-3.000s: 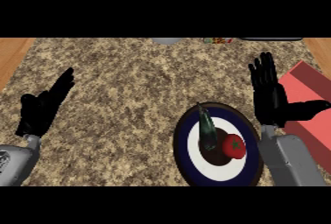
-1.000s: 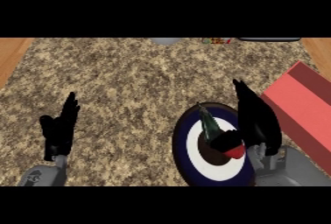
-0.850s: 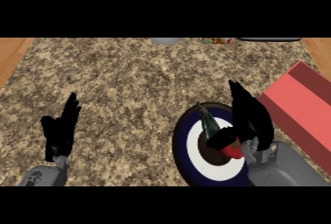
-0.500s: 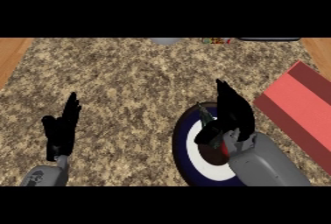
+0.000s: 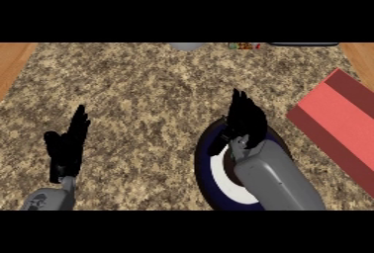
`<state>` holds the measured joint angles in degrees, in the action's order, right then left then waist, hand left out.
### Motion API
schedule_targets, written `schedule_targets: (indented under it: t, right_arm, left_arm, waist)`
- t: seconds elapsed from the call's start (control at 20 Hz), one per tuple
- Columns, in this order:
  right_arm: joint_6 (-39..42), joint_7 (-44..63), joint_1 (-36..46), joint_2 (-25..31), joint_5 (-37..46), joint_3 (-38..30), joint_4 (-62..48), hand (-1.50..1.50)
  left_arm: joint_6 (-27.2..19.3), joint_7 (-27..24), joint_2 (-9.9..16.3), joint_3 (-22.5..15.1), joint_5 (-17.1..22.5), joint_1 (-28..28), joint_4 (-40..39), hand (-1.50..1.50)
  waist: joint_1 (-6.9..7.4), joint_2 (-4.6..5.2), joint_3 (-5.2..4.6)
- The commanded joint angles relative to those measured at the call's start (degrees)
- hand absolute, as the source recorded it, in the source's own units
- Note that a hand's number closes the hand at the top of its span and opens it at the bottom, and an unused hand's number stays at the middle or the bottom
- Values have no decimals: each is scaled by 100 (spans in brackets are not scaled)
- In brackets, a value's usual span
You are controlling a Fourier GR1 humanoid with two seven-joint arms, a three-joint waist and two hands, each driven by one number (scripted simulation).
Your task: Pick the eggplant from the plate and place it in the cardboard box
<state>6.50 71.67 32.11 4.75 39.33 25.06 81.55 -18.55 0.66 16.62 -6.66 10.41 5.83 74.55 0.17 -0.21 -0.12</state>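
Since the earlier frames the right hand (image 5: 245, 121) has swung left from the counter's right side and now sits over the far rim of the plate (image 5: 205, 165), its grey forearm (image 5: 274, 180) lying across the plate's middle and covering much of the dark brown centre and the right part of the white ring around it. The eggplant, which lay on that plate before, cannot be seen now; whether it is under the hand or forearm cannot be told. The right hand's fingers point toward the far side of the counter, close together, and whether they curl round anything cannot be made out. The left hand (image 5: 68, 147) has drawn nearer and lower than three seconds ago and rests open at the near left, fingers straight and pointing far, holding nothing. There are two hands and two forearms, one plate with a dark blue rim, and one red box (image 5: 342, 123) at the right edge, lying apart from the plate with speckled counter (image 5: 146, 94) between them. At the far edge one grey rounded object (image 5: 188, 46) shows, partly cut off, with a small cluster of coloured items (image 5: 244, 46) to its right, too small to count.
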Motion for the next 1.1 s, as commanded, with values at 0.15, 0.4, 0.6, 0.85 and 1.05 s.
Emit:
schedule_targets:
  t: [0.15, 0.4, 0.6, 0.85, 1.05]
  right_arm:
    - [422, 1356, 272, -461, 417, -257, -466, -150]
    - [221, 1272, 298, -467, 342, -355, -747, -150]
    - [289, 1283, 458, -468, 433, -559, -979, -150]
    - [357, 1167, 271, -470, 551, -489, -1066, -150]
    - [425, 1151, 365, -470, 457, -597, -1258, -150]
  left_arm:
    - [49, -105, -36, 22, -26, -131, 61, 0]
    - [339, -119, 166, 263, 70, 192, -332, 0]
    - [148, -99, -65, 152, 12, -23, -39, 0]
    - [184, -270, -70, 243, -43, 25, -300, 0]
    - [146, -171, -113, 172, -129, 19, -195, 0]
  waist:
    - [8, -6, 1]
    - [3, 29, 3]
    - [51, 18, 7]
    - [17, 22, 6]
    - [37, 19, 8]
